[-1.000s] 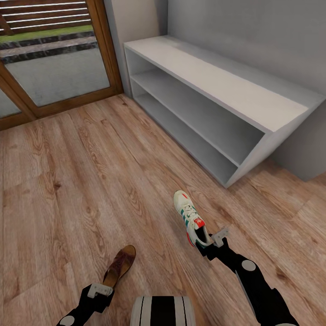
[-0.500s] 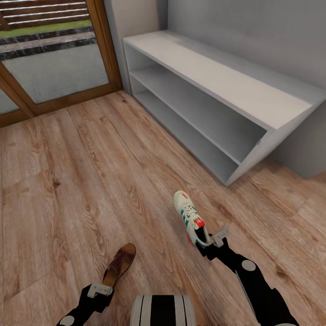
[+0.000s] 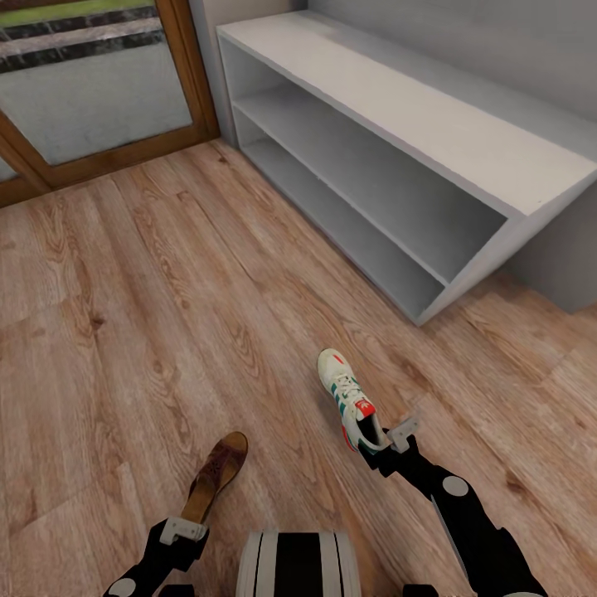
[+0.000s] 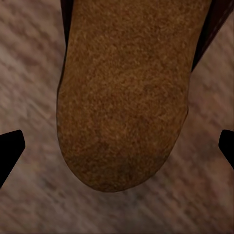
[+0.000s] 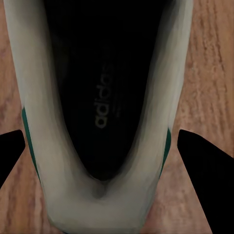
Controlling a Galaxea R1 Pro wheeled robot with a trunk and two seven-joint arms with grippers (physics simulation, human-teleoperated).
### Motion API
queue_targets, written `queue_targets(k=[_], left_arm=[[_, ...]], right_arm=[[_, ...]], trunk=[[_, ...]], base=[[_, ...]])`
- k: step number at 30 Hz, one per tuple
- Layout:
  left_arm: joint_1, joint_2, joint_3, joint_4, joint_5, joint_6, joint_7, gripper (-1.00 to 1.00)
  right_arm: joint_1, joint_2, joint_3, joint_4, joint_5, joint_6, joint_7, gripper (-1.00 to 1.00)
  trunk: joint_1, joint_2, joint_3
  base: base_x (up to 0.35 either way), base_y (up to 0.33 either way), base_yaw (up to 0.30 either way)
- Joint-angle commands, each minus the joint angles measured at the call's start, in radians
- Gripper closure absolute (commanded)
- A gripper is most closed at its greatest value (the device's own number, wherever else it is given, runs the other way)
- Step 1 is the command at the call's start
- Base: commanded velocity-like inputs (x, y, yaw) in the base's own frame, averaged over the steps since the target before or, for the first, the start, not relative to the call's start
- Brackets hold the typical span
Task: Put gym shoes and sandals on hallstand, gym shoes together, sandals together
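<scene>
while the right gripper [image 3: 383,441] clamps the heel of a white lace-up gym shoe [image 3: 349,400] with green side stripes and red-orange marks at toe and tongue, the shoe points toward 11 o'clock in the head view, its toe out over the light brown wood-grain plank floor [image 3: 149,315]. seen from the right wrist, the shoe [image 5: 100,112] shows a dark insole with pale lettering, and the two black fingertips [image 5: 202,168] sit at either side of its white heel wall. at 7 o'clock the left gripper [image 3: 184,531] is open over the heel end of a flat dark-brown leather sandal [image 3: 217,477] with a tan insole; the left wrist view shows that rounded insole [image 4: 124,97] between the black fingertips [image 4: 9,151], spread wide around it. at 1 o'clock stands the pale grey two-tier shoe rack [image 3: 464,141] with its slanted side, well apart from both shoes.
</scene>
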Motion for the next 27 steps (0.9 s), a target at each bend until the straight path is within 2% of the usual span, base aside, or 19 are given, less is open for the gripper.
queue_targets(k=[1, 11, 16, 27], left_arm=[[0.000, 0.000, 0.003, 0.000, -0.006, -0.006, -0.002, -1.00], [0.000, 0.000, 0.003, 0.000, -0.006, -0.015, -0.002, -1.00], [0.000, 0.000, 0.003, 0.001, -0.006, -0.015, -0.002, -1.00], [0.000, 0.000, 0.004, 0.001, -0.006, -0.017, -0.002, -1.00]], right_arm=[[0.000, 0.001, -0.003, -0.001, 0.007, 0.001, 0.006, 1.00], [0.000, 0.001, -0.003, -0.001, 0.007, 0.001, 0.006, 1.00], [0.000, 0.001, -0.003, 0.000, 0.007, 0.001, 0.006, 1.00], [0.000, 0.001, -0.003, 0.001, 0.007, 0.001, 0.006, 1.00]], trunk=[[0.000, 0.000, -0.002], [0.000, 0.000, -0.005], [0.002, -0.001, -0.025], [0.002, -0.001, -0.025]], base=[[0.000, 0.000, 0.000], [0.000, 0.000, 0.000], [0.000, 0.000, 0.000], [0.021, 0.010, 0.000]])
